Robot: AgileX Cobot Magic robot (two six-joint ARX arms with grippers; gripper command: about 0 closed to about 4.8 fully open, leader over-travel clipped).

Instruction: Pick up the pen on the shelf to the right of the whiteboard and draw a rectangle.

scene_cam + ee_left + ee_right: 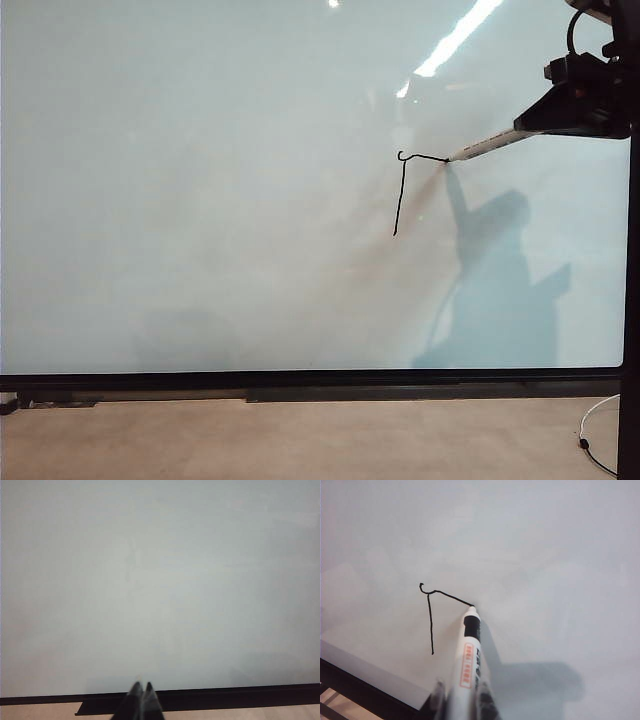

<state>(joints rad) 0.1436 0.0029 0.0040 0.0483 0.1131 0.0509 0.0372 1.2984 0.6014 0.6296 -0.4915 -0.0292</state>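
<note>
The right end effector [462, 700] was pinching the pen [468, 655], its two fingers pressed against the barrel's lower end, seen close in the right wrist view. In the exterior view this end effector [535, 122] came in from the upper right edge, holding the pen [485, 147] slanted down and to the left, its tip touching the whiteboard [200, 200]. At that tip ended the rectangle [412, 180], only partly drawn (so far a short top stroke with a small hook at its left end and one long left side running down from it). In the right wrist view the same black line [437, 605] ran from the hook across to the pen's nose, with the side stroke dropping away beneath the hook. The arm and pen cast a dark shadow on the board, below and right of the tip.

The left end effector [141, 694] sat low in its own wrist view, fingertips pressed together with nothing between them, pointing at a blank stretch of the whiteboard [160, 580] just above its black lower frame. Below the frame lay a pale counter [300, 440].
</note>
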